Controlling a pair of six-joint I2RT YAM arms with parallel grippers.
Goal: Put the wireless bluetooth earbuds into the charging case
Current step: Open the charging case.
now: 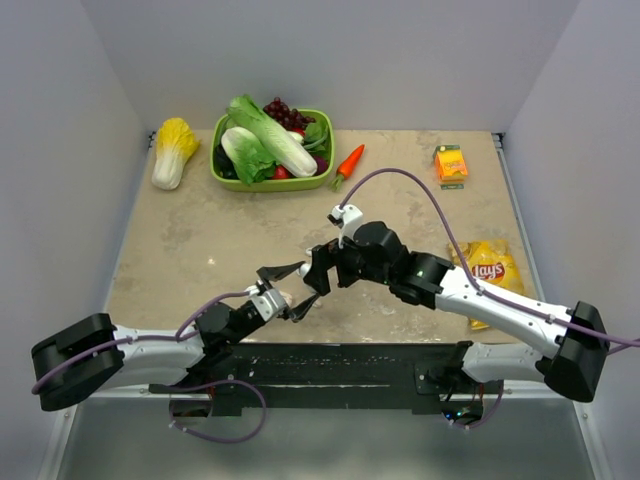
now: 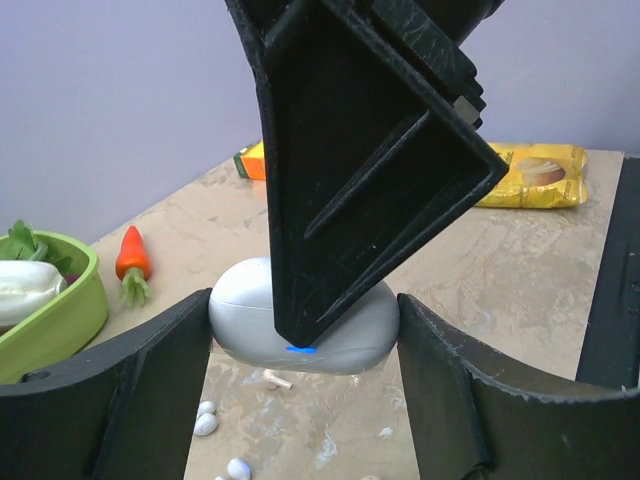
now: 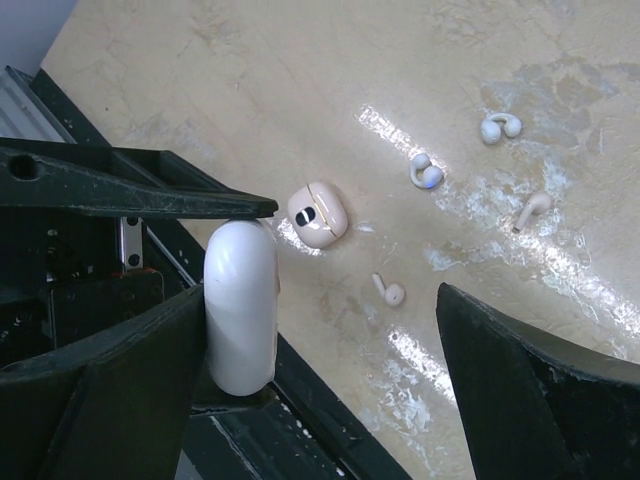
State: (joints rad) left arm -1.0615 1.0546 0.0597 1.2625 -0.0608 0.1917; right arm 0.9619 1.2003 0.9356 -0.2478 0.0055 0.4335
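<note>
My left gripper [image 1: 293,290] is shut on the charging case [image 2: 240,310], a closed cream-white pebble with a blue light, and holds it above the table. The case also shows in the right wrist view [image 3: 240,300]. My right gripper [image 3: 322,300] is open wide, with one finger [image 2: 360,150] pressed against the front of the case. Several tiny white earbuds lie loose on the table below, among them four in the right wrist view [image 3: 390,292] [image 3: 425,172] [image 3: 498,127] and a few in the left wrist view [image 2: 205,424].
A small pinkish case [image 3: 318,215] lies on the table by the earbuds. A green basket [image 1: 272,184] of vegetables, a cabbage [image 1: 174,150] and a toy carrot [image 1: 349,162] stand at the back. An orange carton [image 1: 451,163] and a Lays bag [image 1: 487,268] are at the right.
</note>
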